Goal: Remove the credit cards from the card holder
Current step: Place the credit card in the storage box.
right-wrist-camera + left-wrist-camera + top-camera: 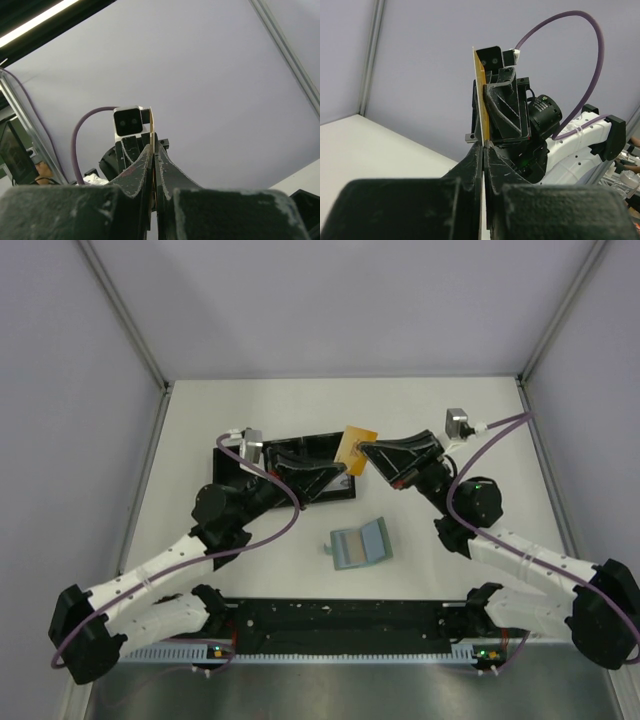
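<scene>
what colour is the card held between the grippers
Tan-orange; the thin rectangular plastic card shows best in the top external view.

Nothing legible in any view: the orange credit card is too small from above and edge-on to both wrist cameras, and the card holder shows no readable marking.

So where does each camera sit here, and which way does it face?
Top: above and behind, facing down on the table; both arms show, left hand and right hand on the card.
Left wrist: looks along its own fingers to the right hand.
Right wrist: looks along its own fingers to the left hand.
Shared: all see the card; wrist views edge-on.
</scene>
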Robot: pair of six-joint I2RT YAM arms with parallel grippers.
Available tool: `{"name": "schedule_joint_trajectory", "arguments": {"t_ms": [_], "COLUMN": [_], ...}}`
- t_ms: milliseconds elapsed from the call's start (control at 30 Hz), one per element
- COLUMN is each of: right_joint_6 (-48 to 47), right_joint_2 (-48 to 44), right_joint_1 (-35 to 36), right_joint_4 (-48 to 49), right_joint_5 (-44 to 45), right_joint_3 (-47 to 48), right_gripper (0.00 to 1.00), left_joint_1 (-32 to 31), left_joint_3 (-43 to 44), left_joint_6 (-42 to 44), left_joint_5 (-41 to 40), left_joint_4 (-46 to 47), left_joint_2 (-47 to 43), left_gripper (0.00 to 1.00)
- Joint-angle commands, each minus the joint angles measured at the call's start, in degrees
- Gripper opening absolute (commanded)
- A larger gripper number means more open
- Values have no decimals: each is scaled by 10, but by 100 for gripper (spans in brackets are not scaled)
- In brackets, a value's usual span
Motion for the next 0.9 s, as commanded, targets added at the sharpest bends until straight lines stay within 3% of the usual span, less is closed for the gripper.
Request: {"name": "schedule_joint_trajectory", "arguments": {"t_ms": [0, 200, 333, 533, 767, 867], "right_joint_6": [-4, -65, -142, -264, -328, -341], "right_joint_2": [3, -49, -101, -165, -191, -195], "right_joint_1": [8, 2, 0, 0, 0, -1], "right_joint_4": [11, -87, -237, -452, -555, -580], "right_joint_5": [-14, -4, 14, 46, 45, 49], "right_joint_3": [-7, -29, -35, -20, -15, -15], "right_gripper": [7, 74, 95, 98, 98, 98], "left_joint_1": [3, 54, 99, 196, 282, 291], "left_joint_3": [45, 122, 209, 286, 343, 419], "left_joint_6": [47, 101, 168, 247, 294, 307], "left_joint_5": [10, 2, 7, 8, 31, 24], "left_joint_4": [-88, -383, -618, -881, -981, -1028], "left_joint_2": [-28, -48, -24, 52, 180, 261], "left_gripper": [0, 0, 0, 0, 0, 0]}}
